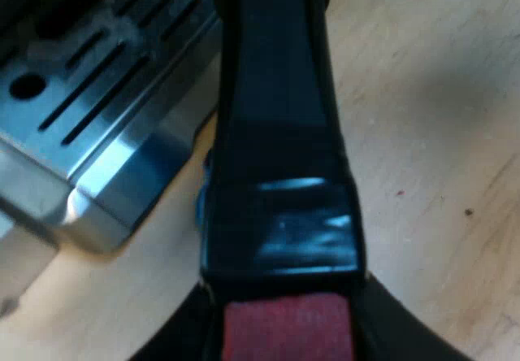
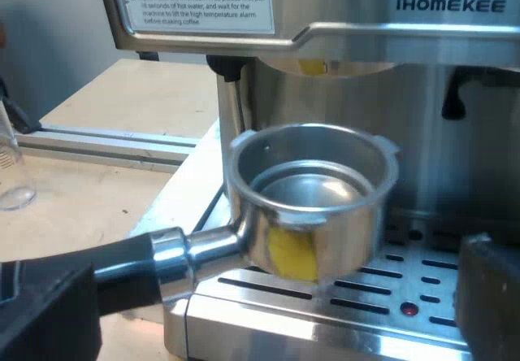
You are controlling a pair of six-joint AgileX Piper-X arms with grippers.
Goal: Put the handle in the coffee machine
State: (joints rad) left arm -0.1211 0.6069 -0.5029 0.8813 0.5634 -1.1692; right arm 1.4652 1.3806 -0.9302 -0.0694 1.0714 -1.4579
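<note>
The metal holder's round basket (image 2: 313,190) hangs empty just above the espresso machine's slotted drip tray (image 2: 341,296), a little below the brew head (image 2: 341,60). Its dark handle (image 2: 122,276) runs away from the machine. My right gripper (image 2: 268,308) is open, with one black finger by the handle and the other over the tray, touching nothing. From the left wrist, the handle (image 1: 276,109) runs lengthwise over the tray's corner (image 1: 89,125), its red end (image 1: 284,328) nearest the camera. My left gripper (image 1: 280,296) is shut on it near that end.
A measuring glass (image 2: 12,166) stands on the wooden table (image 1: 431,133) beside the machine. The steam wand (image 2: 231,101) hangs close to the basket's rim. A metal rail (image 2: 106,141) lies along the table beyond the glass.
</note>
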